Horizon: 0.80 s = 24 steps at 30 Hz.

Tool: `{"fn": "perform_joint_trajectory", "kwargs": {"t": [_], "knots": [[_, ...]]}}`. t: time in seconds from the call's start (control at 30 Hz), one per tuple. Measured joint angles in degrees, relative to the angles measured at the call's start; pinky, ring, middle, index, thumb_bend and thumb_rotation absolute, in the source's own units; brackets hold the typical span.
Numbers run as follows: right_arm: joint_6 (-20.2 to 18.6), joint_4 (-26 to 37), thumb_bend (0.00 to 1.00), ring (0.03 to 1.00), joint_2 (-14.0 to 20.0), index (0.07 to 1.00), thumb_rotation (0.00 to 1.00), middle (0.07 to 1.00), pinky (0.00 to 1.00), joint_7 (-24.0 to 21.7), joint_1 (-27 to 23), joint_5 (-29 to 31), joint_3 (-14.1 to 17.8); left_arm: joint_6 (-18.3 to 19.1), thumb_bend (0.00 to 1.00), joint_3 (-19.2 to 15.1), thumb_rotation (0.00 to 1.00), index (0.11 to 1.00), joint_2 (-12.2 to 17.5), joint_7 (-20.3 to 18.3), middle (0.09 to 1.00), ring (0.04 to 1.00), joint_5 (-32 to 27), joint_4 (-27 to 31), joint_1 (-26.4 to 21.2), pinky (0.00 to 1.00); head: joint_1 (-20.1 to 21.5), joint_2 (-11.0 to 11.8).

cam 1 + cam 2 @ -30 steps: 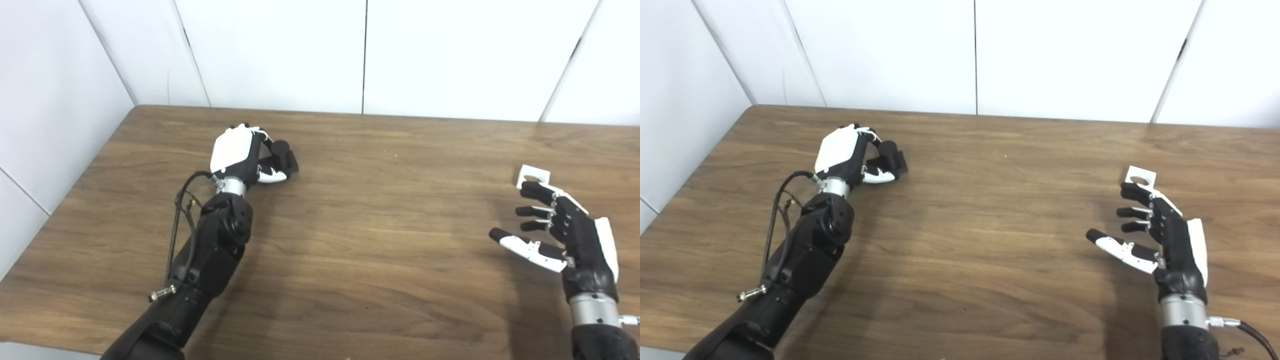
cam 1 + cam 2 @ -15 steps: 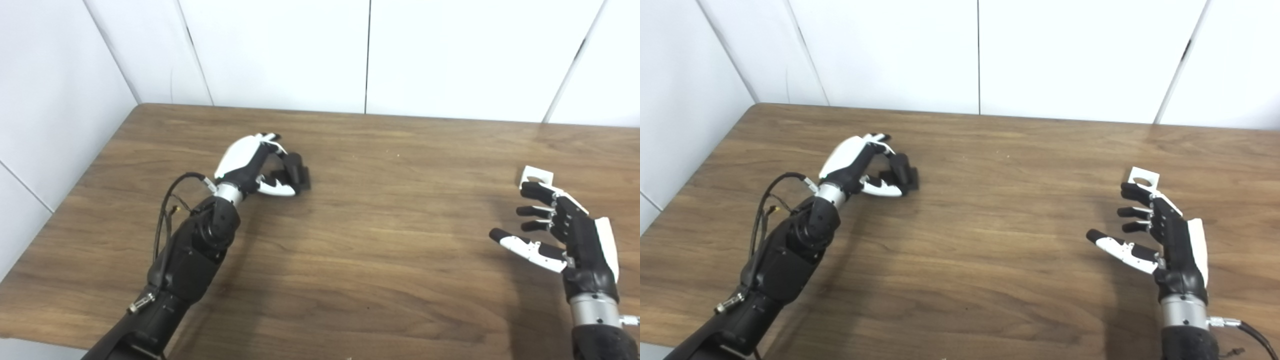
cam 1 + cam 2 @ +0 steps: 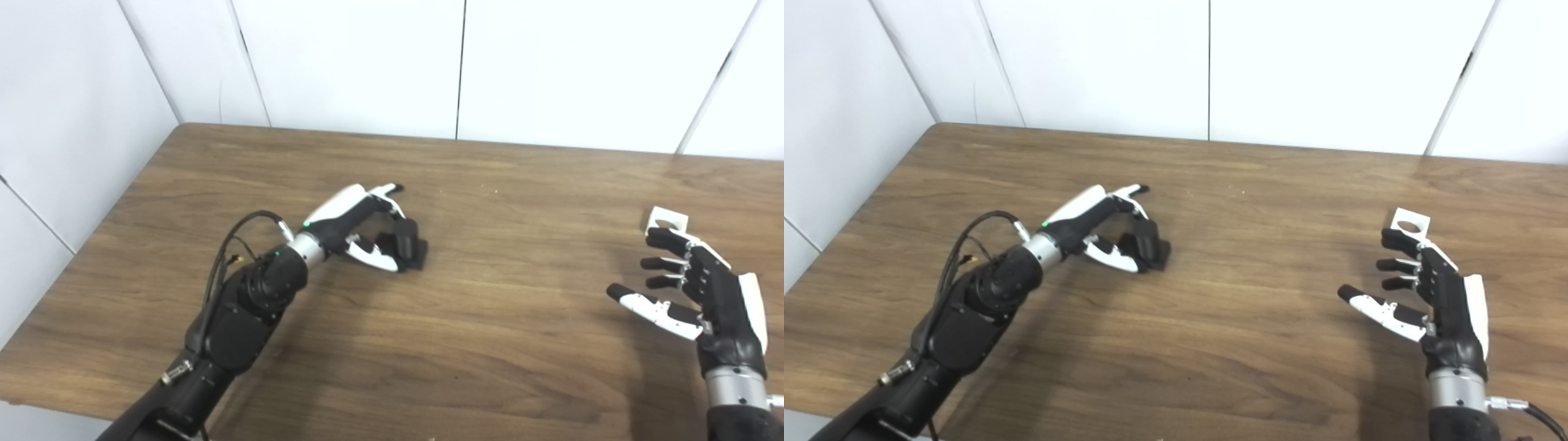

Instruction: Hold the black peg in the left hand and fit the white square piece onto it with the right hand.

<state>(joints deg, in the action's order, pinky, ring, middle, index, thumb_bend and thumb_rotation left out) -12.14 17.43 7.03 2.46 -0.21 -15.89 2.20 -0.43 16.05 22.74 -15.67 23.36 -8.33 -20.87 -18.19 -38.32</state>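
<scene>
Two head-height views side by side, angled down onto one table (image 3: pixel 490 343).

1. No readable text, labels, brand names, numbers or signs appear anywhere in either view.
2. The wooden table (image 3: pixel 490 318), the white wall panels (image 3: pixel 355 61) and both robot hands carry no legible markings.
</scene>
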Motion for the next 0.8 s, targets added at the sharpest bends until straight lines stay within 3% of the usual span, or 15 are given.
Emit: {"fn": "perform_joint_trajectory", "kwargs": {"t": [0.17,0.8], "knots": [[0.0,0.0,0.65,0.644,0.0,0.726,0.00,0.747,0.54,0.0,0.0,0.0,0.0,-5.2,0.52,3.9,0.08,0.490,-1.5,2.9,0.993,1.000,4.9,0.7,0.2,1.00,0.0,0.0],[0.0,0.1,0.65,0.646,0.1,0.729,0.00,0.748,0.54,0.0,0.0,0.4,0.0,-10.0,0.52,8.1,0.09,0.490,-6.9,6.0,1.000,1.000,6.0,0.7,2.2,1.00,0.6,-0.4]]}}
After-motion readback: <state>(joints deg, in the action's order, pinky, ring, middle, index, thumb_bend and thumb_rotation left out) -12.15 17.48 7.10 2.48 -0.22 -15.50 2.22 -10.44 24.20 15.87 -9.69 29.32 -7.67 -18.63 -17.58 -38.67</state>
